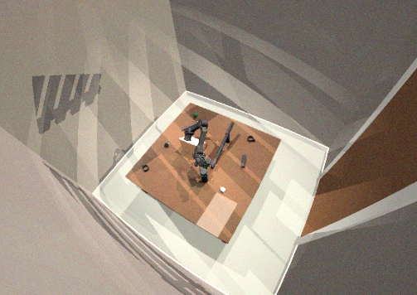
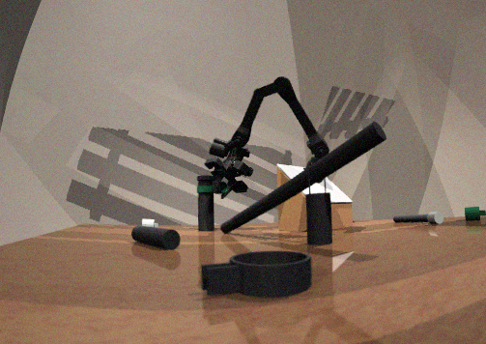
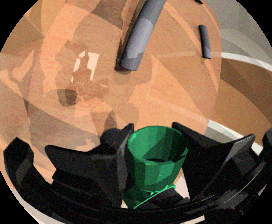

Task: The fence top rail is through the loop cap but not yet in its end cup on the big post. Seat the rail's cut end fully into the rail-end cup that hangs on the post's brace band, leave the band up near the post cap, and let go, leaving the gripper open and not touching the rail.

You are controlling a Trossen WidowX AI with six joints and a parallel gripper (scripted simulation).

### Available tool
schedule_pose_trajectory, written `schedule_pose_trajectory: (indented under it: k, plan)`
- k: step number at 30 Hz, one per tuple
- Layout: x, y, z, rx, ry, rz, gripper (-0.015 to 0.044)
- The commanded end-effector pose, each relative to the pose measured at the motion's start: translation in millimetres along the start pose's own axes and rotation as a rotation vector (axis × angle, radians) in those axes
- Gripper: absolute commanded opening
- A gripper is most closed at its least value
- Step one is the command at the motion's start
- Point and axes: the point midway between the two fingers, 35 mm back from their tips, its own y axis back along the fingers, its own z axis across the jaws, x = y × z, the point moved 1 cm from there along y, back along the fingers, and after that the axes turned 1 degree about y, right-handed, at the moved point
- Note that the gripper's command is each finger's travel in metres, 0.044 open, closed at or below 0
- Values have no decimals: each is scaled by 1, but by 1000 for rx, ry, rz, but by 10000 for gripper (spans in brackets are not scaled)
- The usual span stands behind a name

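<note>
The big post (image 1: 204, 177) (image 2: 206, 213) stands upright with the green brace band (image 2: 205, 188) just below its cap. The green rail-end cup (image 3: 157, 162) hangs beside the post, mouth up in the wrist view. My gripper (image 2: 228, 187) (image 3: 153, 127) is shut on the cup, with a finger on each side; the cup is mostly hidden behind the fingers in the exterior view. The dark rail (image 1: 221, 150) (image 2: 277, 197) (image 3: 143, 37) slopes across the short post (image 2: 319, 219), its lower end down by the table near the big post, apart from the cup. The loop cap is hard to make out.
A loose black band (image 1: 251, 139) (image 2: 272, 285) and a short black cylinder (image 1: 244, 161) (image 2: 156, 238) (image 3: 205, 42) lie on the table. A white fitting (image 1: 222, 189) (image 2: 148, 222) and a loose green fitting (image 1: 195, 115) (image 2: 471, 214) lie farther off. A white-topped wooden block (image 2: 291, 208) stands behind the rail.
</note>
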Motion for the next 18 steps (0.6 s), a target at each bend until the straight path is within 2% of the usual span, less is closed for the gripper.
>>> schedule_pose_trajectory:
  k: [1, 18]
  plan:
    - [-1, -2, -1, -2, -20, 10, 0]
    - [-1, -7, -11, -2, -124, 68, 0]
